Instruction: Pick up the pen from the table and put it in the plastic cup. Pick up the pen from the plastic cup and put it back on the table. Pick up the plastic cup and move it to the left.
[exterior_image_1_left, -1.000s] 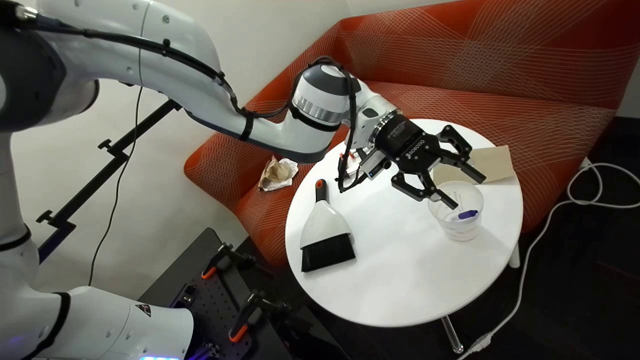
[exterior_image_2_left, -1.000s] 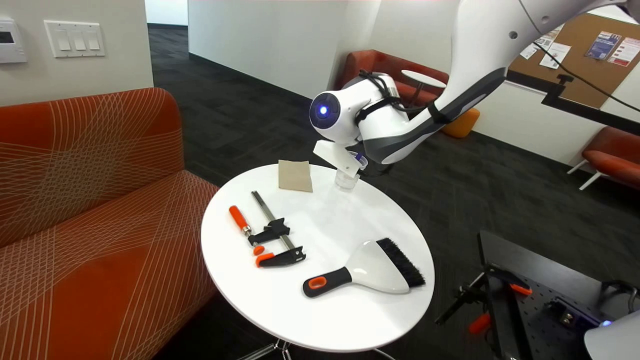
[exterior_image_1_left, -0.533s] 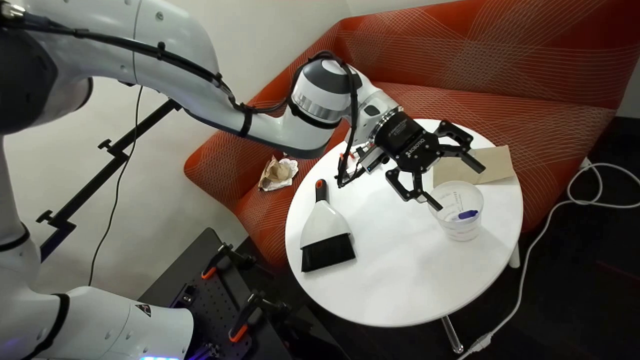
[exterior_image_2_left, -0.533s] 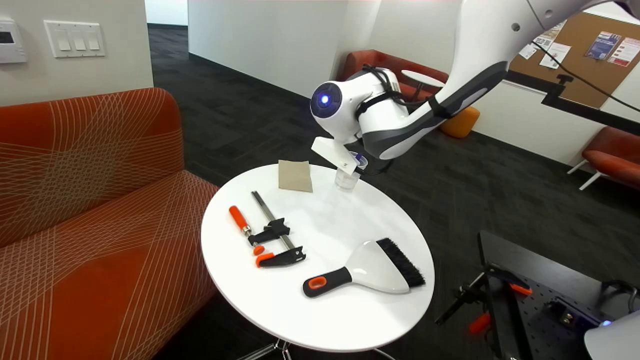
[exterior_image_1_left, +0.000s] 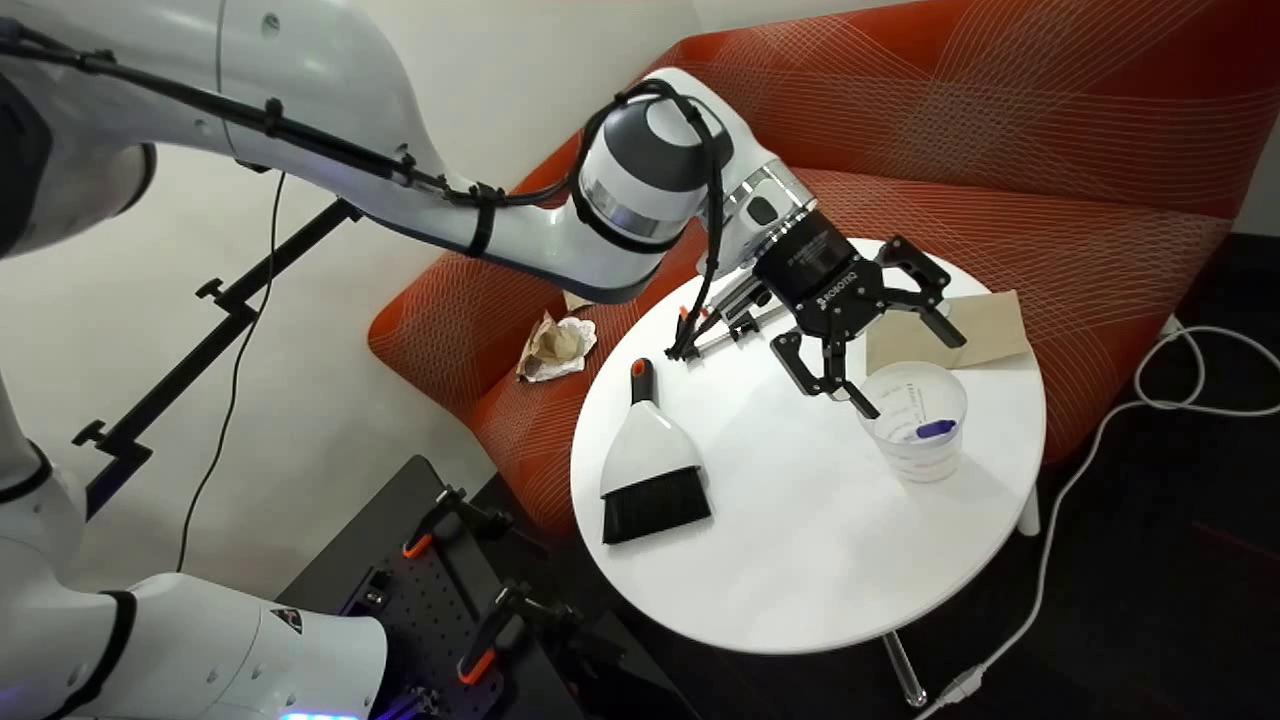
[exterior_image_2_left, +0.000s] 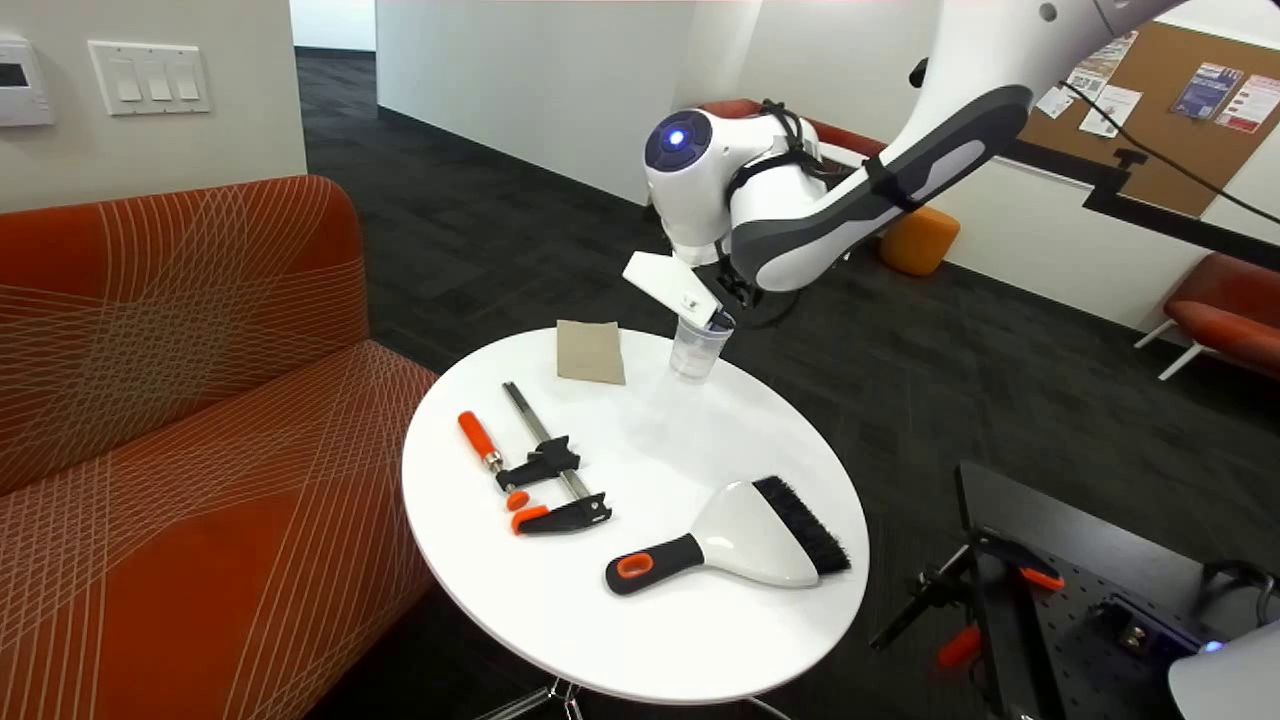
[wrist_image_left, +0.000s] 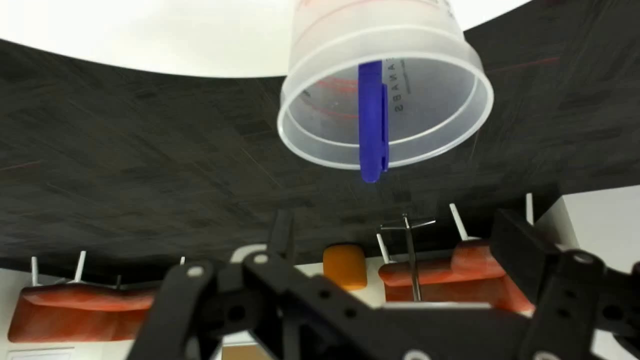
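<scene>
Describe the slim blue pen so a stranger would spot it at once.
Go to the round white table under the white robot arm, by the red-orange sofa. Near the table's edge, beside the flat brown paper sheet, stands a clear plastic cup. The slim blue pen leans inside, one end poking out, the only blue thing on the table.

Two cameras high, one close

In an exterior view I look steeply down over the round white table (exterior_image_1_left: 790, 500), facing the red-orange patterned sofa (exterior_image_1_left: 1000, 185). In an exterior view I face dark grey carpet (exterior_image_2_left: 480, 230), that sofa at left. Both exterior views share table and sofa. My upside-down wrist view looks closely into the clear, round plastic cup (wrist_image_left: 425, 95).
</scene>
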